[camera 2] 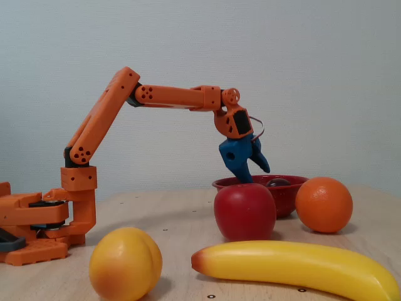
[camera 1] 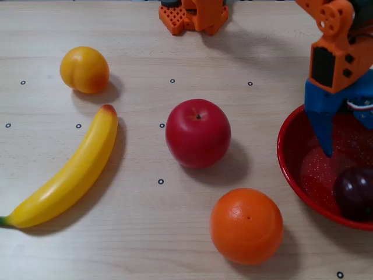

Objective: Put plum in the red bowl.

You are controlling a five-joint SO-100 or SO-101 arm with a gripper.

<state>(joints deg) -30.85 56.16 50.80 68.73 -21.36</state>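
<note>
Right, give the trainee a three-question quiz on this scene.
1. True or false: the plum lies inside the red bowl.
2. Is the tool open or shut?
3. In the overhead view, which fruit lies nearest the red bowl: A banana, B orange, C peach?

Key: 1 true; 2 open, holding nothing; 3 B.

Looks like a hobby/lab bench setup: pale wood-grain table (camera 1: 175,233) w/ small printed ring markers (camera 1: 161,181) in a grid, plain blank wall (camera 2: 313,63) at far side, 3D-printed orange arm (camera 2: 169,97) bolted at far edge.
</note>
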